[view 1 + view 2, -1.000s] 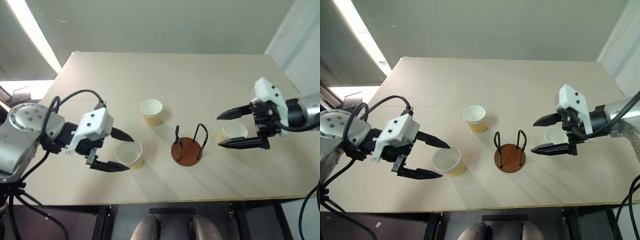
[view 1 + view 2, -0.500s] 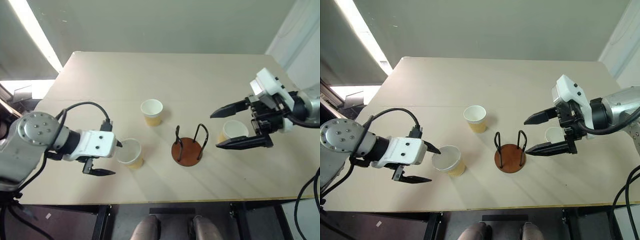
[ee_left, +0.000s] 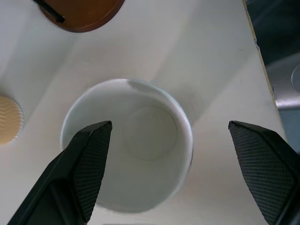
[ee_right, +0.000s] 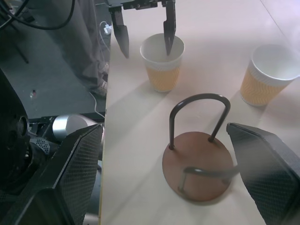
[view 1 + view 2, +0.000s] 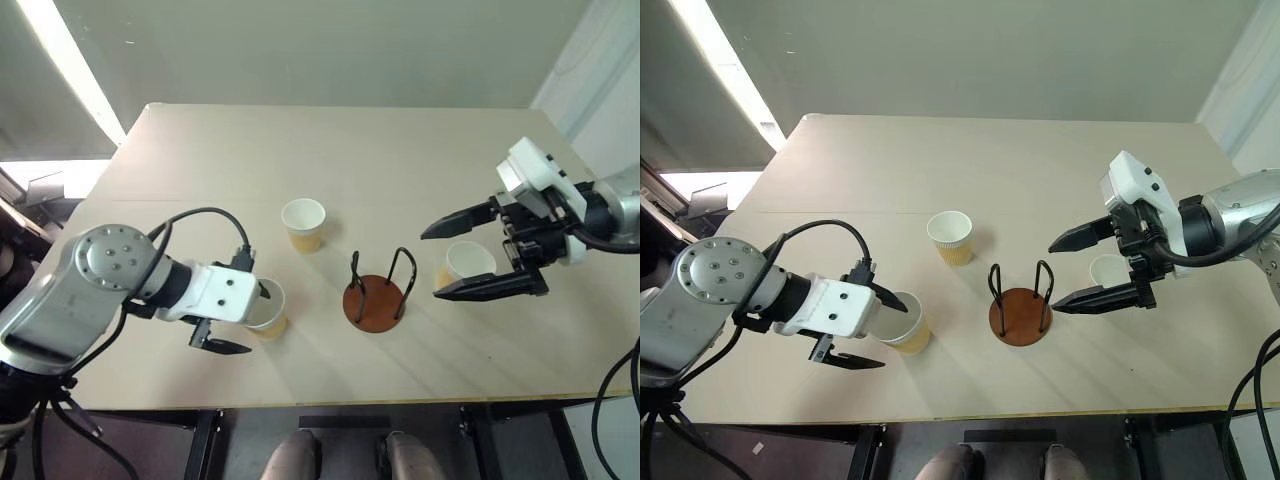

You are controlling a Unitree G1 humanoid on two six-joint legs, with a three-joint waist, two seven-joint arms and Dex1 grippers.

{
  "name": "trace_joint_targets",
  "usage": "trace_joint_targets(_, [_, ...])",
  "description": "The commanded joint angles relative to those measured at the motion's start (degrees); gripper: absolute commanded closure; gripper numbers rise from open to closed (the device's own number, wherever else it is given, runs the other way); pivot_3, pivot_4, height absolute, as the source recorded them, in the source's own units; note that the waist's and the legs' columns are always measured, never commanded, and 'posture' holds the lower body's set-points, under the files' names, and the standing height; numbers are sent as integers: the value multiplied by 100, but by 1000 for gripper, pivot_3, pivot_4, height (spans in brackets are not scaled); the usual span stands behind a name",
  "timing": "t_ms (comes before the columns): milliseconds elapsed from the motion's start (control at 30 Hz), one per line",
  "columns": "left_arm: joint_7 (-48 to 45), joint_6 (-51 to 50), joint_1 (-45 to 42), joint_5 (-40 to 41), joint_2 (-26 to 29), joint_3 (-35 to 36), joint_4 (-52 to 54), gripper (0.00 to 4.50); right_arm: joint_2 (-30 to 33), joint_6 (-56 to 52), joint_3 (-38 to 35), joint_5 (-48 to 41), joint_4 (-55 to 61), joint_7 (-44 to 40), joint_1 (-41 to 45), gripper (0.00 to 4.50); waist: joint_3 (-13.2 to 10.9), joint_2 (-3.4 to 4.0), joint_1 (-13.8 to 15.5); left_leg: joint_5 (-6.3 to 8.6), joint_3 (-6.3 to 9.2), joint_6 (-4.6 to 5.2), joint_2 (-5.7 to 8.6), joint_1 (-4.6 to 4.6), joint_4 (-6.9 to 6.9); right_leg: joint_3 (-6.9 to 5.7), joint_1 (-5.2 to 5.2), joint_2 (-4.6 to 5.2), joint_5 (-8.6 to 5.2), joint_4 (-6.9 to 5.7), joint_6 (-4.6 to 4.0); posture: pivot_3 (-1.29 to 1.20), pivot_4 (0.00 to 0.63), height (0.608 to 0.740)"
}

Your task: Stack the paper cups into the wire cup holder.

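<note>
Three paper cups stand upright on the table: one at front left (image 5: pixel 268 310), one further back (image 5: pixel 303 222), one at the right (image 5: pixel 468 260). Between them is the empty wire cup holder (image 5: pixel 375 300), a brown disc with two black loops. My left gripper (image 5: pixel 255 320) is open at the front-left cup (image 3: pixel 136 145). One finger (image 4: pixel 168 35) hangs over that cup's mouth and the other (image 4: pixel 121 40) stays outside its wall. My right gripper (image 5: pixel 431 264) is open and hovers beside the holder, with the right cup showing between its fingers from above.
The pale table (image 5: pixel 400 150) ends in a front edge just below the left gripper and the holder. Bare tabletop lies behind the cups. Off the table's left side is dark floor with cables (image 4: pixel 47 70).
The left gripper has sunk and rolled, closing in on the front-left cup until one finger hangs over its mouth. The right gripper has hardly moved. The cups and the holder are where they were.
</note>
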State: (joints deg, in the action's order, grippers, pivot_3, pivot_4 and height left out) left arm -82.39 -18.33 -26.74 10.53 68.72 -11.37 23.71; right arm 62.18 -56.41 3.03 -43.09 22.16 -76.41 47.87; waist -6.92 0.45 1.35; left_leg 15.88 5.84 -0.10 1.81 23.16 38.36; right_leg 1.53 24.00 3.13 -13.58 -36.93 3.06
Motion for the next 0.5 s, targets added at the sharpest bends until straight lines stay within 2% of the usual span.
trace_joint_targets(33, [-59,257,-169,-224,-97,-106,-150,600,88,66,-227,-63,92,49,-34,96,0,0,0,0,0,0,0,0,0,0,0,0,0,0,0,0,150,740])
trace_joint_targets(67, [-94,315,-204,-252,-129,-147,-198,800,75,140,-245,-41,95,50,-77,96,0,0,1,0,0,0,0,0,0,0,0,0,0,1,0,0,150,740])
trace_joint_targets(400, [-312,255,-894,-154,-537,-213,-508,4416,-134,1046,-573,40,-66,-11,-392,96,0,-1,8,-1,0,2,1,2,6,-1,-1,1,0,0,1,0,150,740])
trace_joint_targets(500, [-337,-6,-1253,47,-709,-130,-632,4466,-77,1256,-567,132,-224,-53,-377,96,0,-1,7,-1,0,2,1,2,9,-1,-1,1,1,-1,1,0,150,740])
